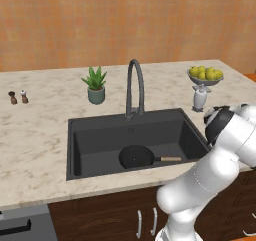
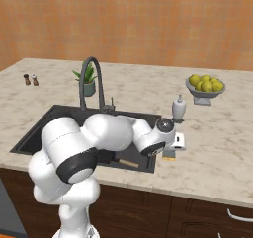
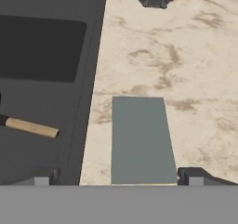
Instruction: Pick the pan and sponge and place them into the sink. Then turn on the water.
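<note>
The black pan (image 1: 136,157) lies in the matte black sink (image 1: 100,135), its tan-tipped handle (image 3: 31,128) pointing right. The sponge (image 3: 142,139), dark greenish-grey on top with a yellow edge (image 2: 169,157), lies flat on the counter just right of the sink's rim. My gripper (image 3: 121,177) hangs open right above the sponge. One fingertip (image 3: 44,177) is over the sink's rim, and the other is over the counter beyond the sponge. The arched dark faucet (image 1: 134,87) stands behind the basin, and no water runs from it.
A white soap dispenser (image 1: 199,98) and a bowl of yellow-green fruit (image 1: 205,75) stand on the counter behind the sponge. A potted plant (image 1: 95,86) sits left of the faucet, and two small shakers (image 1: 18,97) are at the far left. The counter's front edge runs close by.
</note>
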